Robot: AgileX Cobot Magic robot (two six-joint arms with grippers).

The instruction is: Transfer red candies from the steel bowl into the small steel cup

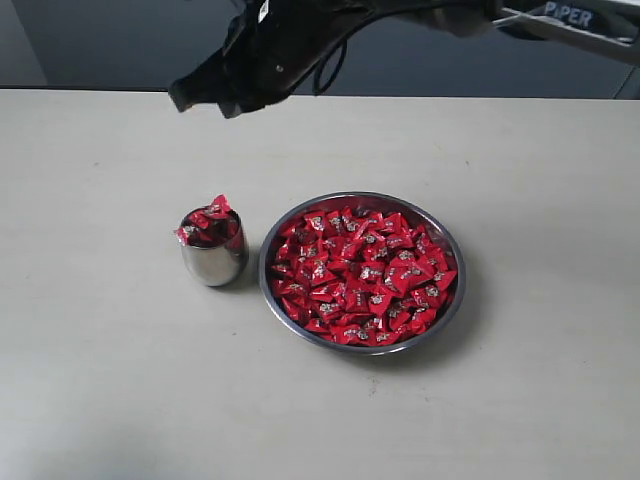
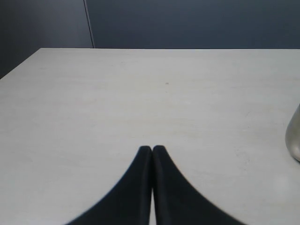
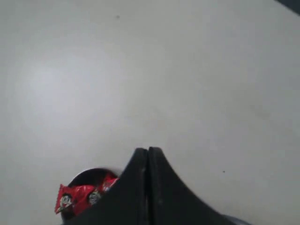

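Note:
The steel bowl sits mid-table, heaped with red candies. Just left of it stands the small steel cup, filled to its brim with red candies. My right gripper hangs high above the table behind the cup, reaching in from the upper right. In its wrist view the right gripper is shut with nothing between its fingers, and the cup with candies lies below it. My left gripper is shut and empty over bare table, with the cup's side at the frame edge.
The pale tabletop stretches wide around the cup and bowl. A dark wall runs behind the table's far edge. The right arm crosses the top of the exterior view.

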